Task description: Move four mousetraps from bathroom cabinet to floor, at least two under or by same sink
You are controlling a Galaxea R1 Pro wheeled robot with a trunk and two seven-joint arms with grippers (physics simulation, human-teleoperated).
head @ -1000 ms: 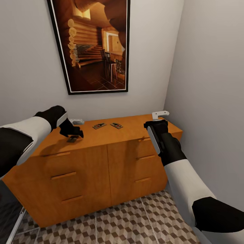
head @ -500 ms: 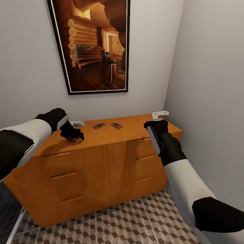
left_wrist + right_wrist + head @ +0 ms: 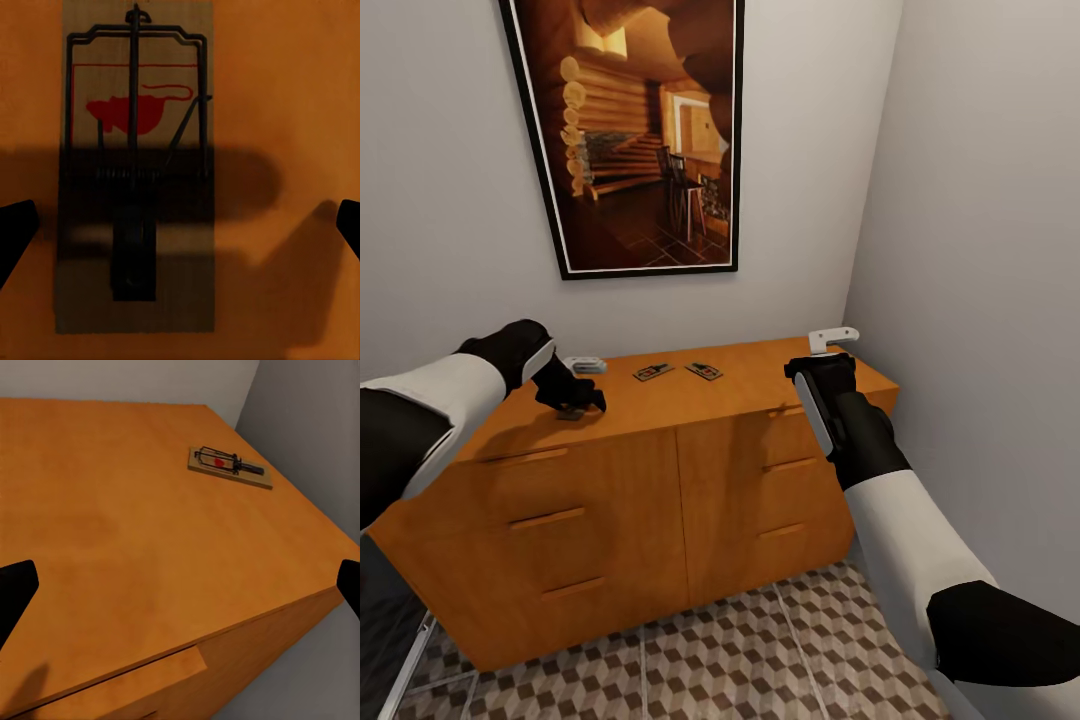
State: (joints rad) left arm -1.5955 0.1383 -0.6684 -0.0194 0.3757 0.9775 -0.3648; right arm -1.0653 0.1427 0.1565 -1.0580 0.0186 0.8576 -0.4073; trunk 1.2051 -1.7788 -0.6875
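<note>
Mousetraps lie on the broad top of the cabinet (image 3: 660,470), and we work from the left end across. Our left hand (image 3: 572,400) hangs low over the nearest mousetrap (image 3: 135,180), fingers spread wide to either side of it with nothing clamped yet; from the wrist the slab sits flat between them, off-centre toward one finger (image 3: 15,232). To grip well, we judge we should first centre the hand over the slab, then settle straight down until the tips touch the wood, and close across the short sides of the base, keeping clear of the wire bar and spring. Further right, two more traps (image 3: 653,372) rest near the back of the top, just apart from each other. At the right end our right hand (image 3: 822,375) hovers above the cabinet edge, fingers apart and empty, with another trap (image 3: 229,467) lying near the far corner. The bathroom floor (image 3: 760,650) waits below for all four.
</note>
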